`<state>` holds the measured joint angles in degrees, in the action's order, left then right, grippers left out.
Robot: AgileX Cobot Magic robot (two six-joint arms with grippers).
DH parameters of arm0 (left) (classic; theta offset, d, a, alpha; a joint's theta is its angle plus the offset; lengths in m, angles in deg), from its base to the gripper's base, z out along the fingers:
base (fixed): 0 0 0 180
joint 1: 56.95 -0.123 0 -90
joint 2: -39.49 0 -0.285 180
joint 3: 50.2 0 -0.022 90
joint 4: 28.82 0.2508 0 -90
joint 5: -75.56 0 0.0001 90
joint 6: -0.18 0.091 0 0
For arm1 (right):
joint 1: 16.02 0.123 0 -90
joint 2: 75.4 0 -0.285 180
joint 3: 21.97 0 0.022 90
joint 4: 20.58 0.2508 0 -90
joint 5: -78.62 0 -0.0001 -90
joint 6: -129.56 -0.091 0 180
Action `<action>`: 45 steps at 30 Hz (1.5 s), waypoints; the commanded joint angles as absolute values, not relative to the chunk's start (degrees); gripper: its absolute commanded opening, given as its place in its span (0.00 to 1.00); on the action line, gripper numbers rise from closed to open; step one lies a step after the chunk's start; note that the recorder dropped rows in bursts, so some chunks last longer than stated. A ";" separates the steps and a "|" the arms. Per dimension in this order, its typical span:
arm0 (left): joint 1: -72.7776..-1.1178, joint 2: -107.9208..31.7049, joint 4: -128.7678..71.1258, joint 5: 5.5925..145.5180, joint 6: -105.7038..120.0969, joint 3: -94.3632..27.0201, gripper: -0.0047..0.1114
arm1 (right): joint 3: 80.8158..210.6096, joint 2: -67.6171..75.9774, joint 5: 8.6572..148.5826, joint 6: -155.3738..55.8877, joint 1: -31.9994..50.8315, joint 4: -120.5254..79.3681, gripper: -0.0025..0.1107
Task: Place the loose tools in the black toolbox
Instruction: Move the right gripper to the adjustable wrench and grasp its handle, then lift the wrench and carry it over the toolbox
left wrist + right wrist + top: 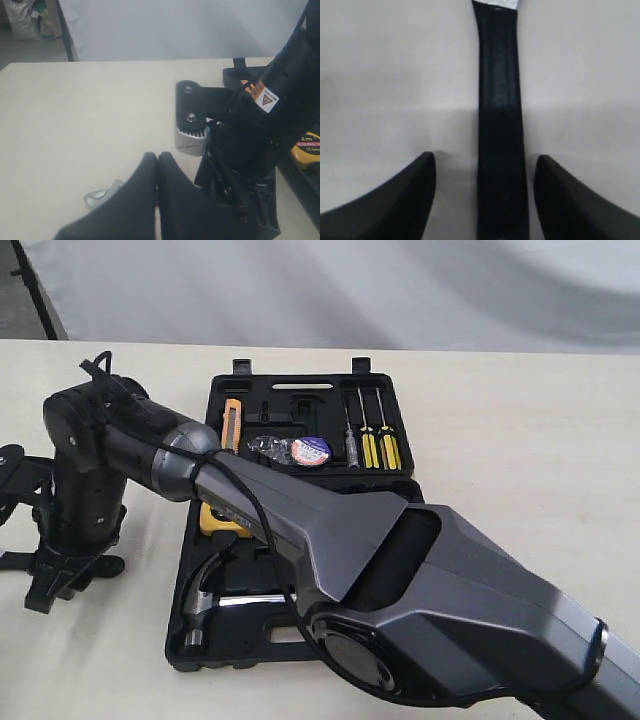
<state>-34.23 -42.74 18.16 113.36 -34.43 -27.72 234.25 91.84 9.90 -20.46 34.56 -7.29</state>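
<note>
The black toolbox [222, 390] lies open mid-table. The blue-and-white tape roll [309, 451] rests in its far half, and the claw hammer [199, 596] in its near half is partly hidden by my right arm. That arm reaches across to the table left of the box, where my right gripper [66, 575] points down. It is open [485, 156], with the adjustable wrench's black handle [501, 125] lying between its fingers and untouched by them. The wrench's silver jaw [101, 195] peeks out beside my shut left gripper [157, 157], close to the right gripper [235, 150].
A yellow tape measure [214, 524], an orange-handled tool [232, 423] and three screwdrivers [370, 445] sit in the box. Part of the right arm [12, 472] shows at the left edge. Bare table [520, 420] spreads right of the box.
</note>
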 commanded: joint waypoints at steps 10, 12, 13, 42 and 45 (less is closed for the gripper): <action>-34.42 -42.28 17.38 112.39 -35.02 -27.18 0.05 | 233.94 89.91 8.66 -23.76 32.84 -4.27 0.02; -34.42 -42.28 17.38 112.39 -35.02 -27.18 0.05 | 233.94 87.89 8.66 -23.87 32.68 -4.27 0.02; -34.42 -42.28 17.38 112.39 -35.02 -27.18 0.05 | 233.94 86.80 8.66 -23.87 32.68 -4.27 0.02; -34.42 -42.28 17.38 112.39 -35.02 -27.18 0.05 | 195.31 65.29 8.66 -19.73 32.10 -26.92 0.02; -34.42 -42.28 17.38 112.39 -35.02 -27.18 0.05 | 193.33 65.29 8.66 -19.73 32.10 -27.22 0.14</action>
<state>-34.23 -42.74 18.16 113.36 -34.43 -27.72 194.89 65.96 8.70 -20.11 32.48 -25.96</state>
